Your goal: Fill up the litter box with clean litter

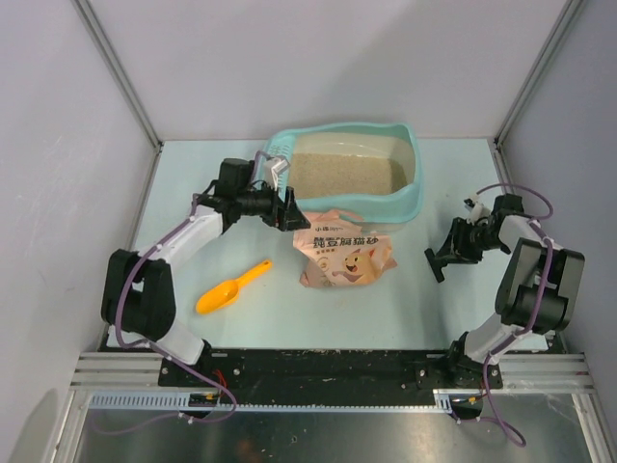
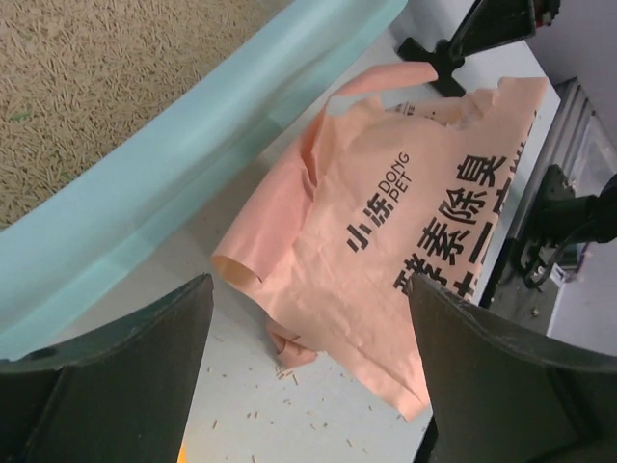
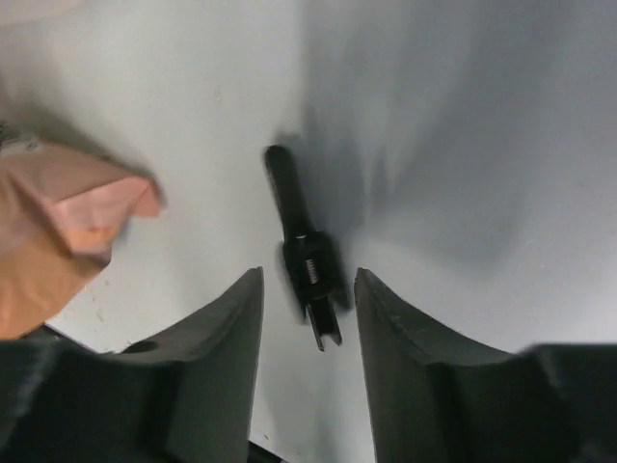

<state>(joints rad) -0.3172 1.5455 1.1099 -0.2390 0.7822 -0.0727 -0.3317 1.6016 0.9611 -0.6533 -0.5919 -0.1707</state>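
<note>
The teal litter box (image 1: 415, 193) stands at the back centre, and the clean litter (image 1: 345, 175) covers its floor. In the left wrist view its wall (image 2: 193, 145) runs diagonally, with beige litter (image 2: 87, 87) behind it. My left gripper (image 1: 289, 212) hovers by the box's near left corner. It is open (image 2: 308, 338) over the crumpled pink bag with nothing between its fingers. My right gripper (image 1: 439, 260) is low at the right, jaws apart (image 3: 308, 299). A small black spring tool (image 3: 304, 241) lies blurred just ahead of them, touching neither finger.
A crumpled pink bag (image 1: 345, 253) lies flat in front of the box; it also shows under the left wrist (image 2: 405, 222), and a corner shows at the right wrist (image 3: 58, 231). An orange scoop (image 1: 231, 287) lies at front left. Stray granules (image 2: 289, 381) dot the table.
</note>
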